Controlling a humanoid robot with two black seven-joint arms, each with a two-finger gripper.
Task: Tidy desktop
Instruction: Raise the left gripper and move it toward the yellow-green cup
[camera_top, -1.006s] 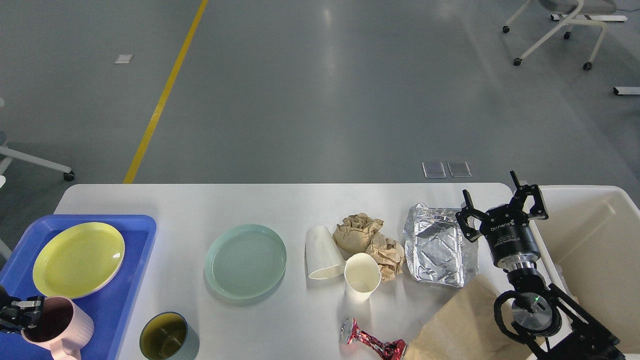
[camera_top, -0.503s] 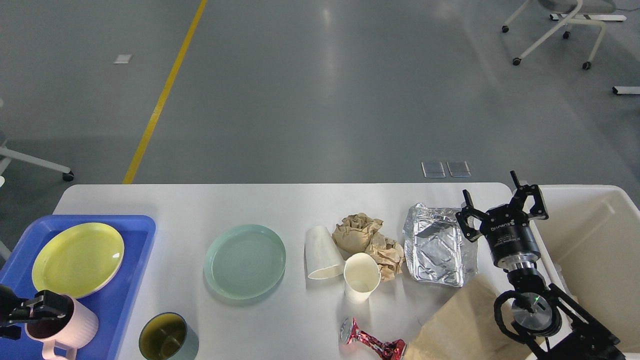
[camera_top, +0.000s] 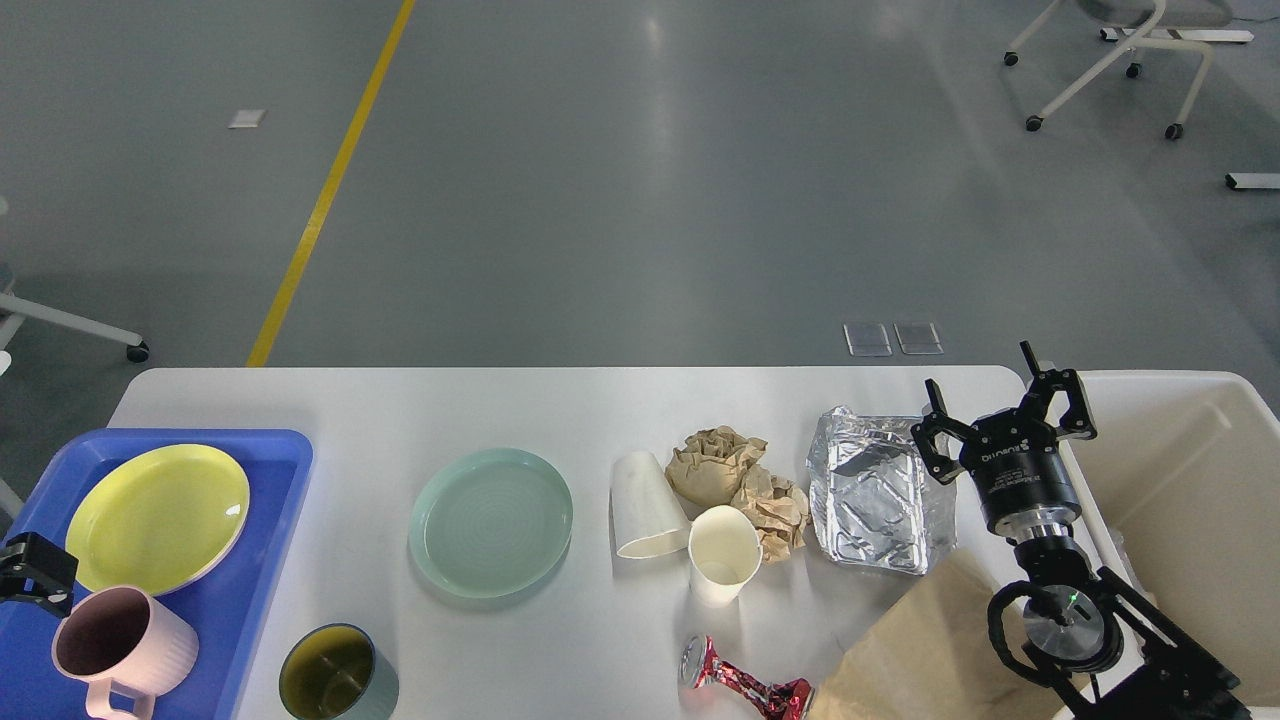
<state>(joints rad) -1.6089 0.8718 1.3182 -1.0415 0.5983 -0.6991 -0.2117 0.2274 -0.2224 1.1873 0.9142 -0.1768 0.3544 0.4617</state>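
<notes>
The white desktop (camera_top: 600, 410) holds a teal plate (camera_top: 490, 520), a tipped paper cup (camera_top: 645, 515), an upright paper cup (camera_top: 722, 550), crumpled brown paper (camera_top: 740, 480), a foil tray (camera_top: 875, 495), a crushed red can (camera_top: 745, 685), a brown paper bag (camera_top: 930, 650) and a dark green cup (camera_top: 335, 675). A pink mug (camera_top: 120, 640) and a yellow plate (camera_top: 155, 515) sit on the blue tray (camera_top: 290, 450). My left gripper (camera_top: 35, 575) is at the left edge, just above the mug and apart from it, holding nothing. My right gripper (camera_top: 1000, 400) is open and empty beside the foil tray.
A cream-white bin (camera_top: 1180, 470) stands off the table's right end, right of my right arm. The blue tray overhangs the table's left front corner. Office chairs stand on the grey floor beyond.
My left gripper has let go of the pink mug's rim and drawn back up and left. The mug now stands free on the blue tray. The right arm has not moved.
</notes>
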